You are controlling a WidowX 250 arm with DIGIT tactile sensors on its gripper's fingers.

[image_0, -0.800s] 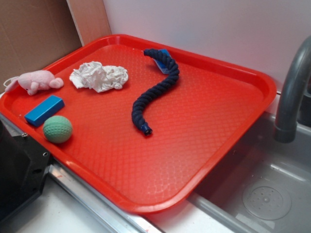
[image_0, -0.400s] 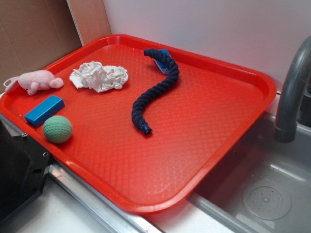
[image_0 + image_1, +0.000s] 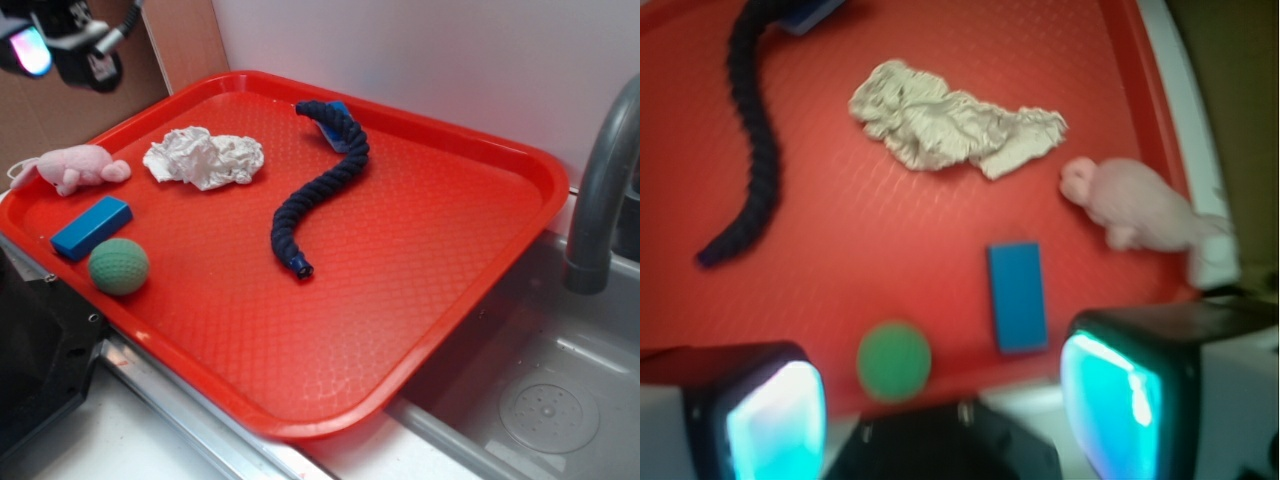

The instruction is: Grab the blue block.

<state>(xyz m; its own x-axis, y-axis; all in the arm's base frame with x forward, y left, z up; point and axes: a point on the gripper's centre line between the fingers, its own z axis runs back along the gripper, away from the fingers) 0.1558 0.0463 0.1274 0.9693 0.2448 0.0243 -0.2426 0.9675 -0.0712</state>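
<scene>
Red tray (image 3: 430, 230) fills the counter, and the blue block (image 3: 91, 227) lies flat near its nine o'clock edge, just above the green ball (image 3: 118, 266) and below the pink toy (image 3: 75, 167). The gripper (image 3: 940, 400) hangs high toward eleven o'clock, its jaws spread wide and holding nothing. I'd call this the approach. Next it needs to drop over the block, straddling its narrow width, clear of ball and toy.

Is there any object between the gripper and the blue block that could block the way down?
Nothing visible. The gripper is open above the blue block; the green ball and pink toy lie beside it, apart.
</scene>
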